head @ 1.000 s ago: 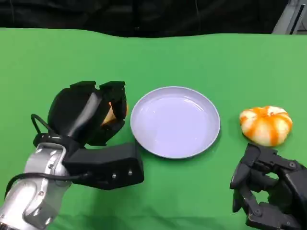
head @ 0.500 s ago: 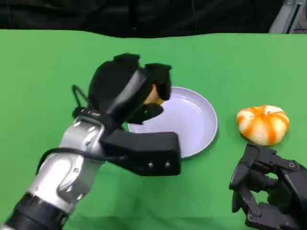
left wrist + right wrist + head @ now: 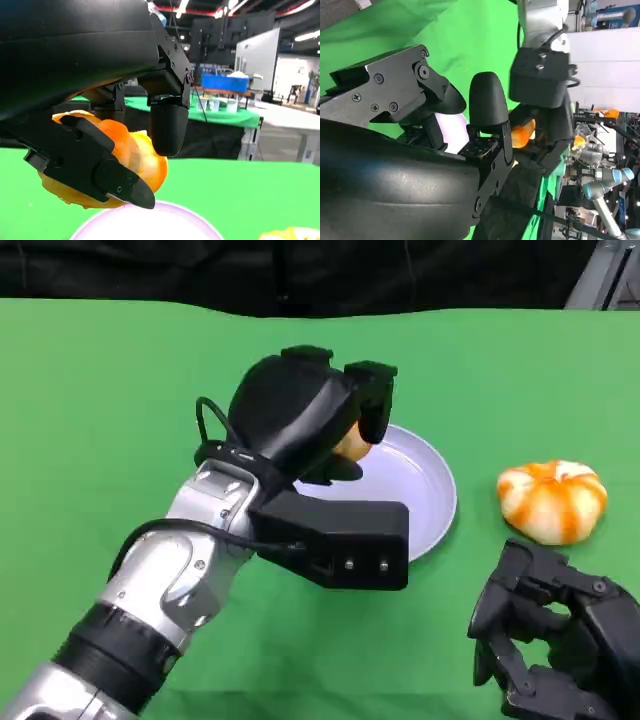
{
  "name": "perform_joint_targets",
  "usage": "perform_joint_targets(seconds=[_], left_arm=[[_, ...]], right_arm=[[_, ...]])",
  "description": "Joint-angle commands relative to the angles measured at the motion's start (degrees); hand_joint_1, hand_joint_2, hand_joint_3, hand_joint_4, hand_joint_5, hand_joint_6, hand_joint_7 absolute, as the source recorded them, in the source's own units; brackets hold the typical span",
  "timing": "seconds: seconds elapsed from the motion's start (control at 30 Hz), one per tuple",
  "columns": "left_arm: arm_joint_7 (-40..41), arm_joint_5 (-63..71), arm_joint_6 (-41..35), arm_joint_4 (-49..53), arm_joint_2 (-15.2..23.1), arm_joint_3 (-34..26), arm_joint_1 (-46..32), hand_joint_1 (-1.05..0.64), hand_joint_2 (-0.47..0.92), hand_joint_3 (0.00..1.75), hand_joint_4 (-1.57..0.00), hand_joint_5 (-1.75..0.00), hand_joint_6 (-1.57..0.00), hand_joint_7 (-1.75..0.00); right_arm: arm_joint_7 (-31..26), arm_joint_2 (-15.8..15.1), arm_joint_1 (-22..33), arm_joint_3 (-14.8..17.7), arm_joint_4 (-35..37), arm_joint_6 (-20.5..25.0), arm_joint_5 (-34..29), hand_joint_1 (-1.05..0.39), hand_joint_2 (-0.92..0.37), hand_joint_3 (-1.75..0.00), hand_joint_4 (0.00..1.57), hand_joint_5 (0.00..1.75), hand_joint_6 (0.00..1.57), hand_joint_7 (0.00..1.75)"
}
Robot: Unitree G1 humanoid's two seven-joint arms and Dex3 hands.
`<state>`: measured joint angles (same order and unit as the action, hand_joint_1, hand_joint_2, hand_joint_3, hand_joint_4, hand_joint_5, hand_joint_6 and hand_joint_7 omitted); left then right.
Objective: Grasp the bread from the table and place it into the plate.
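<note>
- So since half a second ago the left hand has carried the bread further right; a second back it was left of the plate, now it's over the plate's left part.
- Left hand grips the bread, fingers wrapped around it; the left wrist view shows the orange-yellow bread pinched between black fingers, hanging above the plate rim, not touching it.
- The plate is pale lilac and sits mid-table on the green cloth, its left side hidden behind the arm.
- Right of the plate, well apart, there's an orange-and-white bun lying on the cloth.
- Right hand hovers at the near right, just in front of that bun, fingers curled in with nothing in them.
</note>
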<state>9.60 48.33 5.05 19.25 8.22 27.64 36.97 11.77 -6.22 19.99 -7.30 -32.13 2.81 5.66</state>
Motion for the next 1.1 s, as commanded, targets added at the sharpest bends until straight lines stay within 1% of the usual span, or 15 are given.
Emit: perform_joint_targets(seconds=[0.03,0.13,0.17,0.27,0.33,0.43,0.63,0.67,0.73,0.8,0.83,0.87,0.9,0.97,1.1], left_arm=[[4.1,0.1,2.2,5.5,-0.4,0.4,2.2,-0.08,0.90,0.07,-0.79,-1.75,-0.59,-1.72],[5.9,0.3,3.2,9.6,-0.9,0.8,3.3,-0.08,0.90,0.04,-0.81,-1.75,-0.72,-1.46],[6.3,0.3,3.4,10.7,-1.1,1.0,3.6,-0.08,0.90,0.03,-0.81,-1.75,-0.66,-1.58],[7.1,0.2,3.8,12.3,-1.2,1.3,4.2,-0.08,0.90,0.02,-0.81,-1.75,-0.61,-1.67],[7.4,0.1,4.2,14.1,-1.1,1.7,4.3,-0.08,0.90,0.02,-0.81,-1.75,-0.60,-1.68],[8.1,0.0,5.2,17.5,-1.2,2.3,4.4,-0.08,0.92,0.17,-0.78,-1.75,-0.58,-1.74],[10.4,-0.4,8.0,22.0,-1.6,2.9,5.1,-0.07,0.90,0.22,-0.80,-1.75,-0.62,-1.72],[9.9,-1.5,9.2,22.7,-1.8,2.6,5.1,-0.08,0.90,0.23,-0.79,-1.74,-0.64,-1.65],[9.1,-2.8,10.7,23.8,-2.0,2.3,5.3,-0.12,0.91,0.25,-0.75,-1.72,-0.76,-1.32],[5.4,-3.3,9.9,22.5,-1.4,2.6,5.1,-0.14,0.92,0.26,-0.74,-1.71,-0.80,-1.23],[2.5,-3.4,9.0,21.2,-0.9,2.9,4.9,-0.44,0.92,0.34,-0.52,-0.94,-0.68,-0.64],[-0.5,-3.3,7.8,19.6,-0.2,3.2,4.4,-0.55,0.92,0.36,-0.52,-0.53,-0.69,-0.35],[-2.6,-3.2,7.0,18.3,0.2,3.4,4.0,-0.77,0.92,0.49,-0.28,-0.22,-0.52,-0.14],[-4.4,-3.1,6.0,16.6,0.5,3.4,3.4,-0.89,0.92,0.58,-0.15,-0.05,-0.43,-0.03],[-7.2,-1.8,4.5,14.3,1.9,4.7,2.6,-1.01,0.92,0.78,-0.01,0.00,-0.16,0.00]], right_arm=[[-0.7,0.2,0.4,-0.2,-0.9,0.1,0.0,-0.09,-0.67,-1.03,0.74,1.75,0.65,1.56],[-0.8,-0.1,0.6,-0.3,-1.6,0.8,-0.1,-0.10,-0.66,-1.04,0.74,1.75,0.66,1.55],[-0.7,-0.2,0.6,-0.3,-1.7,1.0,-0.1,-0.10,-0.66,-1.04,0.74,1.75,0.65,1.55],[-0.7,-0.3,0.7,-0.3,-1.9,1.2,0.0,-0.10,-0.66,-1.05,0.74,1.75,0.65,1.54],[-0.6,-0.3,0.8,-0.4,-2.1,1.2,-0.1,-0.10,-0.66,-1.05,0.74,1.75,0.65,1.54],[-0.6,-0.2,0.9,-0.6,-2.3,1.1,0.0,-0.10,-0.66,-1.05,0.73,1.75,0.65,1.54],[-0.7,0.0,1.1,-0.7,-2.6,1.3,0.2,-0.10,-0.65,-1.06,0.73,1.75,0.66,1.54],[-0.8,0.0,1.1,-0.8,-2.8,1.7,-0.1,-0.10,-0.65,-1.06,0.73,1.75,0.66,1.54],[-1.0,-0.1,1.1,-0.9,-3.2,2.1,-0.3,-0.10,-0.66,-1.06,0.73,1.75,0.66,1.54],[-1.0,-0.2,1.1,-1.0,-3.2,2.1,-0.3,-0.10,-0.66,-1.06,0.73,1.75,0.66,1.55],[-0.9,-0.3,1.0,-1.0,-3.2,2.1,-0.2,-0.10,-0.66,-1.06,0.73,1.75,0.66,1.55],[-0.8,-0.2,1.0,-0.9,-3.1,2.0,-0.1,-0.10,-0.66,-1.06,0.74,1.75,0.66,1.55],[-0.8,-0.2,1.1,-0.9,-3.1,1.9,0.0,-0.10,-0.66,-1.06,0.74,1.75,0.65,1.54],[-0.8,-0.2,1.1,-0.9,-3.1,1.9,0.0,-0.10,-0.66,-1.06,0.73,1.75,0.65,1.54],[-1.0,-0.1,1.0,-1.0,-2.6,1.0,-0.5,-0.10,-0.66,-1.06,0.74,1.75,0.65,1.54]])
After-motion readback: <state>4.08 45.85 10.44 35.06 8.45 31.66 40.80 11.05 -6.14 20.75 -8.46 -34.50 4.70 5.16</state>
